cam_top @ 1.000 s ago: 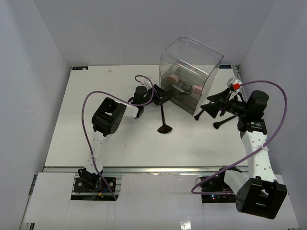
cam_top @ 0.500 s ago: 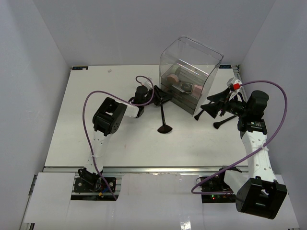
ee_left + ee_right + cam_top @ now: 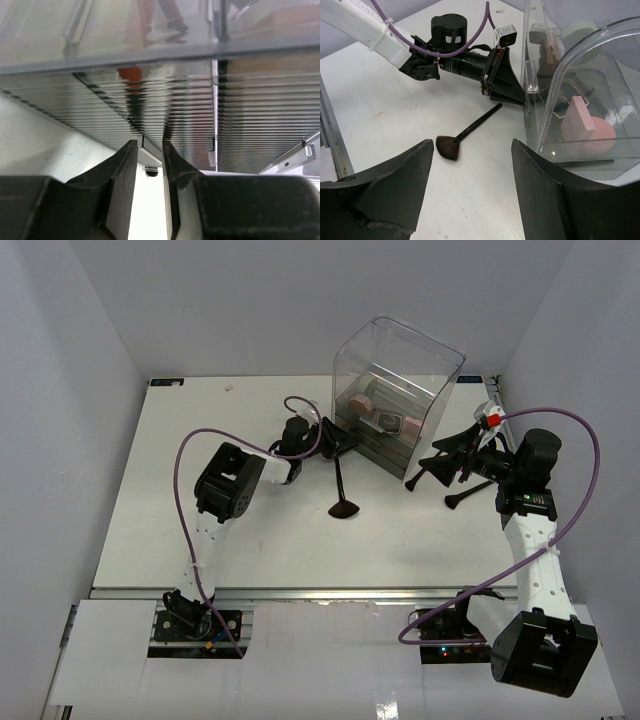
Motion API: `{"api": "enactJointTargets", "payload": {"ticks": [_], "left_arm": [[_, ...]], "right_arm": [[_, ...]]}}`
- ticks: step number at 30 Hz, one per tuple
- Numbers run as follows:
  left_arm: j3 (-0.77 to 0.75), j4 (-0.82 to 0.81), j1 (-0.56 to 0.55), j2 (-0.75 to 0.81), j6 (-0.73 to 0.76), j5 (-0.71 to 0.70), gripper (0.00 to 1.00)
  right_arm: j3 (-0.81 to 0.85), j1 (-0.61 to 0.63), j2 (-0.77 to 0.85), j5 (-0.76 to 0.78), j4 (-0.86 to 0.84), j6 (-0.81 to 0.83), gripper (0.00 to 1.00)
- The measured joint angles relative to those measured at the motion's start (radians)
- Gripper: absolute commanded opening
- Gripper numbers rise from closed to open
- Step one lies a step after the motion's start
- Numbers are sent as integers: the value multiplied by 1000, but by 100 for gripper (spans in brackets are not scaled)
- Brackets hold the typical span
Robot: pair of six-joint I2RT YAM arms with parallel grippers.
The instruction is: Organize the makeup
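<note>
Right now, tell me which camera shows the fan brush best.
The right wrist view: the fan brush shows whole and large, with its spread bristles and its thin handle both clear. The top external view also shows it whole, but small and dark. The left wrist view shows only the ribbed front of the clear box, no brush.

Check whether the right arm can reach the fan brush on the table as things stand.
Probably yes. The fan brush lies flat on the table ahead of the open right gripper, nothing between them. The clear box stands aside; the left gripper sits beyond the handle's end.
</note>
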State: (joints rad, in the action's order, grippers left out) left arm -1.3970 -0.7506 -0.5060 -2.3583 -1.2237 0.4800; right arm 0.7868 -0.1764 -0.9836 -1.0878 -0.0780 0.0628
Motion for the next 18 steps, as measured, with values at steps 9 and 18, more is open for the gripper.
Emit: {"api": "enactJointTargets", "payload": {"ticks": [9,18], "left_arm": [[-26,-10,0,-29,-14,10,29],[-32,-16,0,-41,-23,13,25]], "right_arm": [[0,-1,0,0,0,0,70],[0,-4,0,0,0,-1,70]]}}
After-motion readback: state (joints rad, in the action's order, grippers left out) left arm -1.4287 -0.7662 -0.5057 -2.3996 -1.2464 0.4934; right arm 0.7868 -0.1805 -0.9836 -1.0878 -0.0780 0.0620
